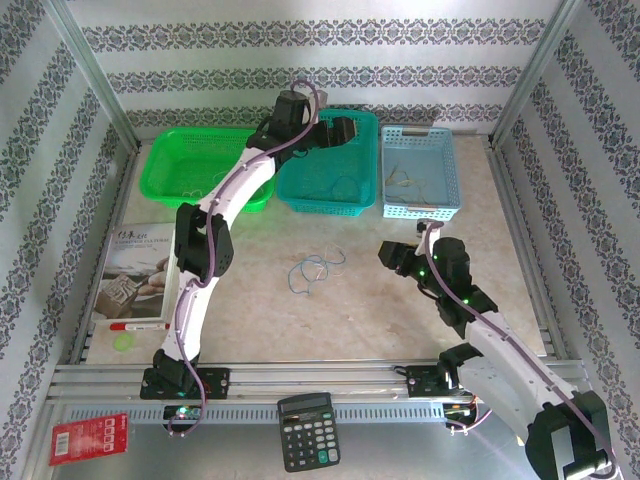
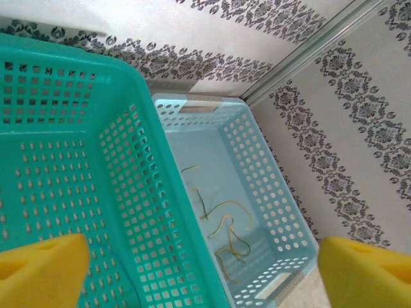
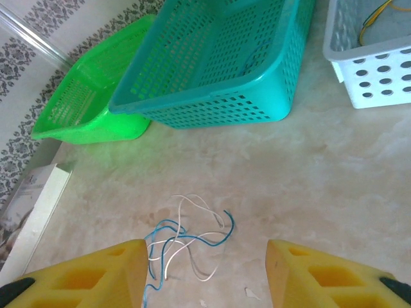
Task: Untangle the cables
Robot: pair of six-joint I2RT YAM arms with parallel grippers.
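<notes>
1. While my right pincer (image 3: 205, 256) is hovering low over the pale tabletop (image 3: 334, 186), its yellow foam fingers (image 3: 96, 276) are standing partly spread and pinching nothing.
2. The tangle of cables (image 3: 186, 234), thin blue and white wires looping over one another, is lying on the tabletop just ahead of that gap, well apart from the baskets.
3. I am judging the step in hand to be drawing one wire out of the tangle, so I am aiming for a stretch where one colour is lying alone. The white loop (image 3: 204, 205) arching at the far side is looking freest of the blue.
4. I am planning to come down with one finger on each side of that single strand. I am closing only once it is sitting between the pads, then lifting slowly so the other wires are sliding off rather than riding along.
5. My left pincer (image 2: 204, 273) is hanging above the teal basket (image 2: 77, 160), fingers spread wide and empty. Just beside it, the pale blue basket (image 2: 270, 186) is holding loose yellow wires (image 2: 225, 224).
6. I am watching for two risks: so thin a wire may be slipping out of soft pads, or may be dragging its neighbours across the tabletop.
</notes>
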